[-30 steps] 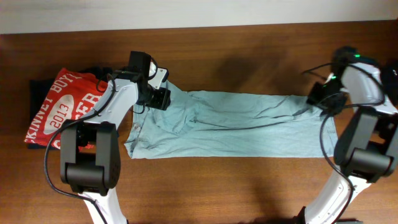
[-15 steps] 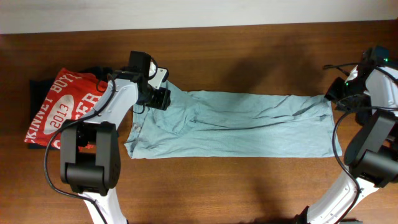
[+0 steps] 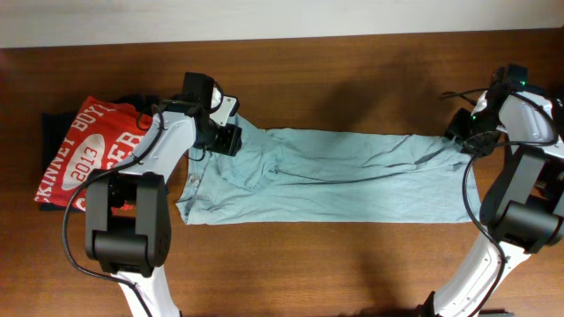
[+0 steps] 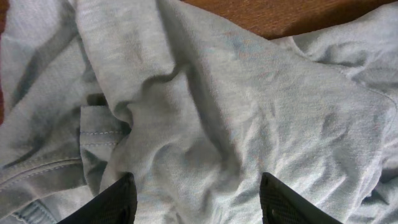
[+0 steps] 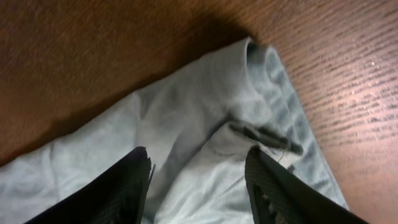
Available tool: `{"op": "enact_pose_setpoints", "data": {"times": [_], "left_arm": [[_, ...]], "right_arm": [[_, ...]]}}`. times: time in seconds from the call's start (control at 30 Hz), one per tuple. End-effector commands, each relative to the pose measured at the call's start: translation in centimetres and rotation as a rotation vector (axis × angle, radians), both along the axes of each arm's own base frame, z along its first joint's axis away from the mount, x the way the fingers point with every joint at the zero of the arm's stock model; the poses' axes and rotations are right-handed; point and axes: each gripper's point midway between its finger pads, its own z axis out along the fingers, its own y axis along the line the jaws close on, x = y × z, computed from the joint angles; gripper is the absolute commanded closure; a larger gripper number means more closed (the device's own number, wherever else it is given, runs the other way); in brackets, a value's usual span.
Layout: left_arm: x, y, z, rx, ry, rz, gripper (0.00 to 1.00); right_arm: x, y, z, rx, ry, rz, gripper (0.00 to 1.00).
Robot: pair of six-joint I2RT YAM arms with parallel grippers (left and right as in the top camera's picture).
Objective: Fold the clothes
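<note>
Back over the cloth comes the right pincer [image 3: 465,141]: half a second ago it hung out past the right edge of the pale grey-blue piece of clothing, and now it sits again above that garment's far right corner. Its wrist view shows the right pincer [image 5: 199,155] released, fingers apart, the rolled hem corner just below them and nothing caught between. The left pincer [image 3: 231,139] has not shifted. It stays at the far left corner of the garment, and its own view shows the left pincer [image 4: 198,180] also released, spread over rumpled fabric near a stitched seam.

The garment lies stretched lengthwise across the middle of the brown wooden bench [image 3: 352,79], mostly flat, with creases running along it and bunching at the left end. A red t-shirt with white lettering [image 3: 97,141] rests on a black garment [image 3: 57,123] at the far left, apart from the work.

By my reading, the right arm is lining up for a fresh pinch on its corner, so that it can be pulled out straight. Neither corner is gripped yet.
</note>
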Motion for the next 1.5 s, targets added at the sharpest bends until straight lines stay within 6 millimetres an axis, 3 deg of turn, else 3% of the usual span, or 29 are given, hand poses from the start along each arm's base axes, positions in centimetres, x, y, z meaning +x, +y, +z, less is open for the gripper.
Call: {"op": "enact_pose_setpoints", "data": {"times": [0.0,0.3,0.57,1.0,1.27,1.47], "left_arm": [[-0.2,-0.1,-0.2,0.005,0.002,-0.019,0.37],[-0.2,-0.1,-0.2,0.005,0.002,-0.019,0.37],[-0.2,-0.1,-0.2,0.005,0.002,-0.019,0.37],[0.0,-0.1,-0.2,0.004,-0.005,-0.019,0.37],[0.1,-0.2,-0.1,0.004,-0.010,-0.019,0.37],[0.2,-0.2,-0.1,0.003,-0.014,-0.020,0.37]], "right_arm": [[0.1,-0.8,-0.7,-0.027,0.012,-0.021,0.49],[-0.7,-1.0,-1.5,-0.041,0.058,-0.032,0.60],[-1.2,-0.8,-1.1,-0.035,0.073,-0.032,0.96],[-3.6,-0.8,1.6,-0.068,0.136,-0.034,0.96],[-3.7,-1.4,4.9,-0.121,0.081,-0.041,0.96],[-5.9,-2.0,5.1,-0.175,0.172,-0.041,0.96]]}}
